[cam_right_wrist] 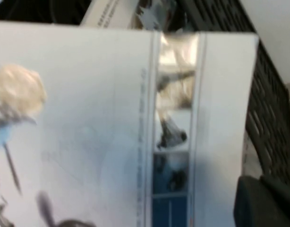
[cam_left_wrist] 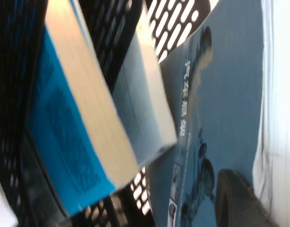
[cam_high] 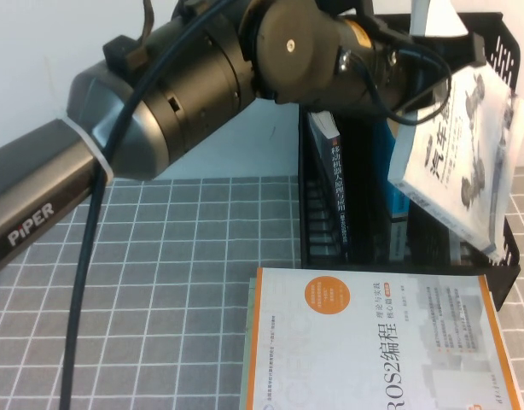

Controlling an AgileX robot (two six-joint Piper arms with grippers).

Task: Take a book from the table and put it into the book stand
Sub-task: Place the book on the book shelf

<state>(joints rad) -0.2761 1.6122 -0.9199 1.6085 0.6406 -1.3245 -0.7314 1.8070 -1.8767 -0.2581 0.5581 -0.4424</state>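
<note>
The book (cam_high: 462, 154), white with grey car-part drawings and a black title, hangs tilted over the right compartment of the black book stand (cam_high: 503, 286). Its lower edge is above the stand's floor. My left gripper (cam_high: 477, 49) is shut on the book's upper corner. In the left wrist view one dark finger (cam_left_wrist: 234, 198) presses on the cover (cam_left_wrist: 220, 94), with the page edges beside it. My right gripper is out of the high view. Its wrist view shows one dark finger (cam_right_wrist: 263, 203) next to the book's cover (cam_right_wrist: 88, 118) and the stand's wall (cam_right_wrist: 270, 113).
A white orange-edged book (cam_high: 373, 342) lies flat on the grid-cloth table (cam_high: 160, 282) in front of the stand. A dark book (cam_high: 339, 188) and a blue-covered book (cam_left_wrist: 64, 142) stand in the other compartments. My left arm spans the high view's upper left.
</note>
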